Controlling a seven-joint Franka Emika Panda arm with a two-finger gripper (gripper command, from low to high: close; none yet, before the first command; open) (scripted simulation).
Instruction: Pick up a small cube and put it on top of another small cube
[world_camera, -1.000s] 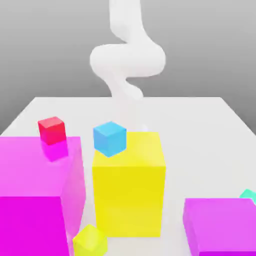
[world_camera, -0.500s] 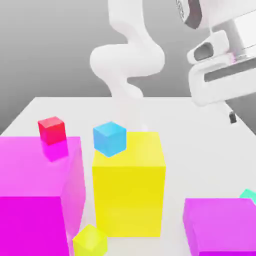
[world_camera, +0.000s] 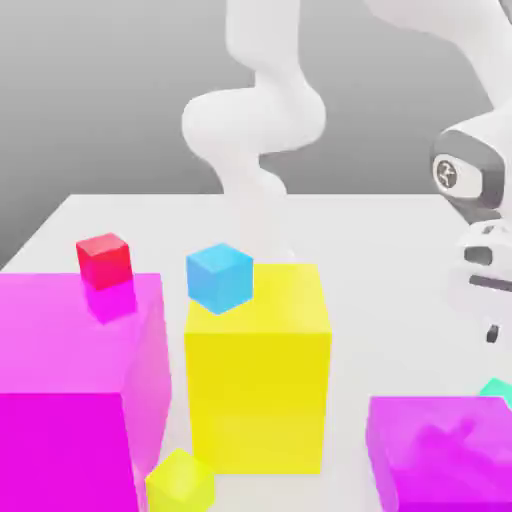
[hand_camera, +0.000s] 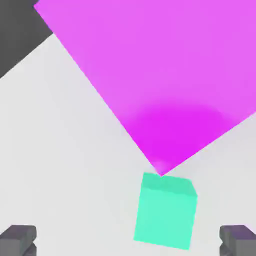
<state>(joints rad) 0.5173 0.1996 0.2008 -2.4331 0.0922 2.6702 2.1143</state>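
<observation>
The small cube (world_camera: 497, 390) is teal-green and sits on the white table at the exterior view's far right, just behind the corner of a low magenta block (world_camera: 440, 455). In the hand view the small cube (hand_camera: 165, 210) lies straight below the hand, touching the corner of that magenta block (hand_camera: 165, 75). My gripper (world_camera: 495, 330) hangs a short way above it. The gripper (hand_camera: 127, 240) is open, its two dark fingertips (hand_camera: 17, 237) stand wide apart and nothing is between them.
A sky-blue cube (world_camera: 219, 277) sits at the yellow block's (world_camera: 258, 370) upper left corner. A red cube (world_camera: 104, 260) rests on the big magenta block (world_camera: 70, 380) on the left. A yellow-green cube (world_camera: 180, 482) lies at the front. The table edge (world_camera: 470, 215) is near.
The hand has come down at the exterior view's right, from high over the table to just above the teal cube. The fingers stayed open. No cube has moved.
</observation>
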